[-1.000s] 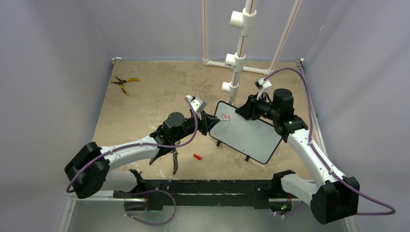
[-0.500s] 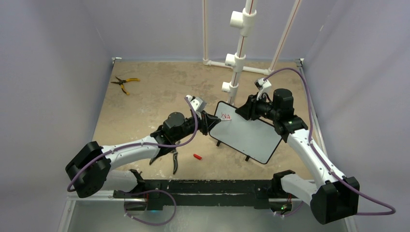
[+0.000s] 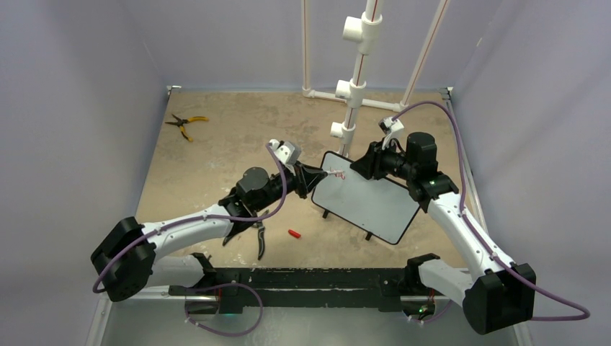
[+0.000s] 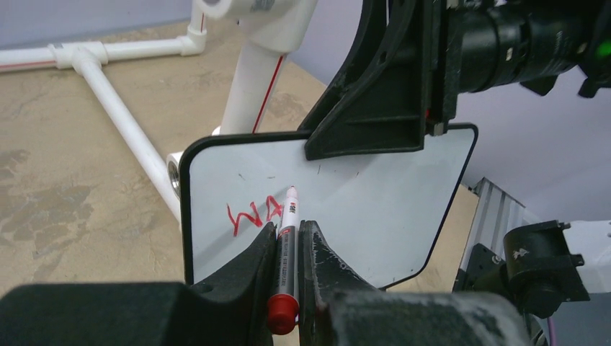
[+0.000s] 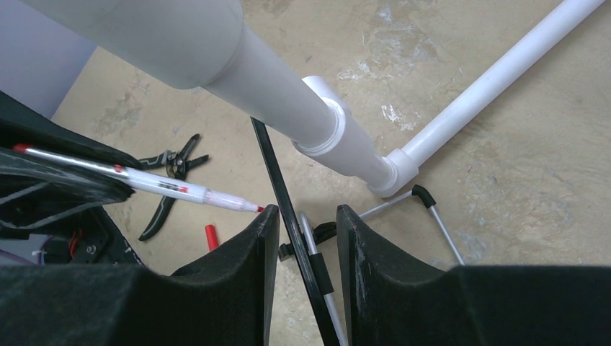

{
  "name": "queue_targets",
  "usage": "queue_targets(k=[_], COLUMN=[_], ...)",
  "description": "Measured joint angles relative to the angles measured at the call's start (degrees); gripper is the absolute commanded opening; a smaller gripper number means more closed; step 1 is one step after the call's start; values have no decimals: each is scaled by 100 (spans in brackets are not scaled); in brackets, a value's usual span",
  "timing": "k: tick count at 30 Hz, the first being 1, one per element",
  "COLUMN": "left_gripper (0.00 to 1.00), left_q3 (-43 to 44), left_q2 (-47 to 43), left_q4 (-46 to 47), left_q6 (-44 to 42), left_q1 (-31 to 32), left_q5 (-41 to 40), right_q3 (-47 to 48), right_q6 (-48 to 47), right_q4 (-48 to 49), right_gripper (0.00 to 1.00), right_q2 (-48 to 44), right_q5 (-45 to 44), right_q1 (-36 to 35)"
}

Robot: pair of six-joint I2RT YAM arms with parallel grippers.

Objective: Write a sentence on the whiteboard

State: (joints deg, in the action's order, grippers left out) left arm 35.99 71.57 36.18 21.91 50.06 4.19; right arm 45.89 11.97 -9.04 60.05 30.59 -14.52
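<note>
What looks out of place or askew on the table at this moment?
The marker's red cap lies loose on the table near the black pliers. The whiteboard sits skewed, the right gripper straddling its top edge. Nothing looks spilled or damaged.

My left gripper (image 3: 318,175) sits mid-frame, fingers clamped tight (something thin between them); my right gripper (image 3: 358,166) faces it, partly open.
</note>
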Motion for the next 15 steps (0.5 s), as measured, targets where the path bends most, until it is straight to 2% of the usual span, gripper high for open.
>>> queue_targets(k=[6, 15], left_gripper=[0, 0], left_q3=[0, 0], left_q2=[-289, -212], left_q4=[57, 17], left_q6=[0, 2], left_q1=[0, 0], left_q5=[7, 57], right_q3=[0, 0], right_q6=[0, -2], right_q4=[-2, -17], right_gripper=[37, 37], right_q2=[0, -9], right_q5=[0, -2], right_q1=[-4, -7])
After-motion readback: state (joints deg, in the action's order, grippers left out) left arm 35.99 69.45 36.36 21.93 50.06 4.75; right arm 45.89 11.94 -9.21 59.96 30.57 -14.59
